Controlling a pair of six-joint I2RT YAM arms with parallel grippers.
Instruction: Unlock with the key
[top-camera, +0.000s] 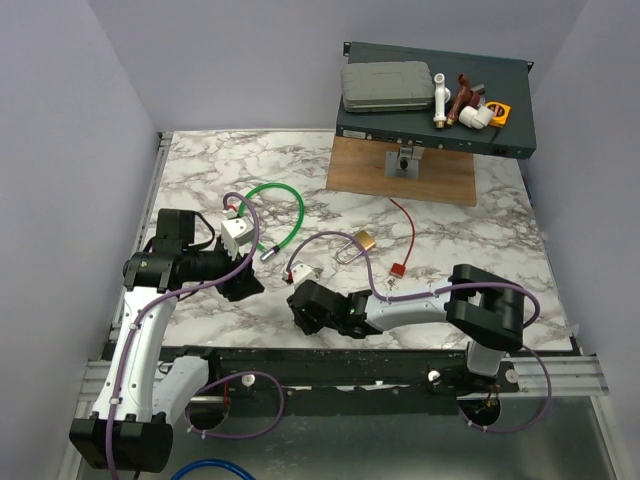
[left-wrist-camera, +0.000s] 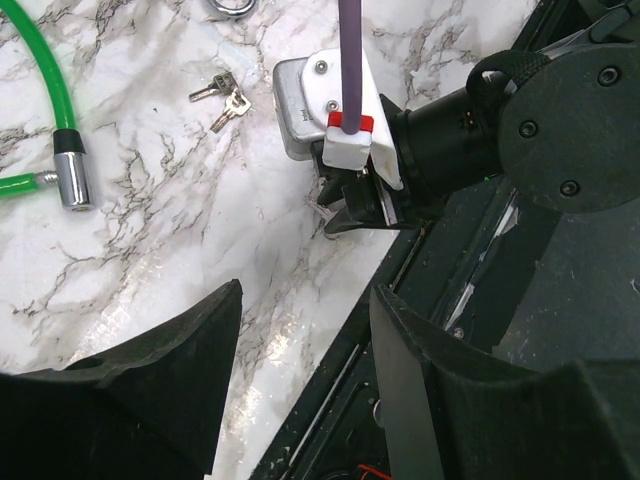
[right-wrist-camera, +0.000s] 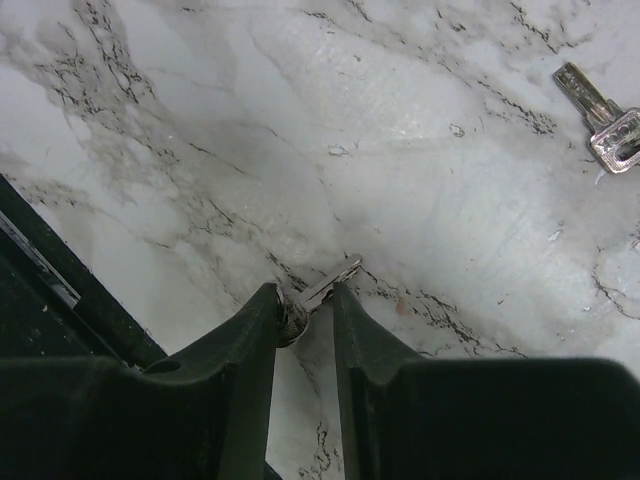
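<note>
No legible text anywhere (tiny mark on camera housing (left-wrist-camera: 300, 105) too blurred).

left gripper (left-wrist-camera: 305, 297) hovering with jaws apart, right gripper (right-wrist-camera: 304, 294) low, jaws narrowed, possibly pinching

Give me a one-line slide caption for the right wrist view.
Small key between the right gripper's fingertips over the marble table; spare keys lie at upper right.

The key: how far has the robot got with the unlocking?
Done: a small key sits between the right gripper's fingertips. In hand: closing the grip on it, low over the table; the left gripper is open, empty. Left: reaching the padlock, which lies apart, and turning the key.
</note>
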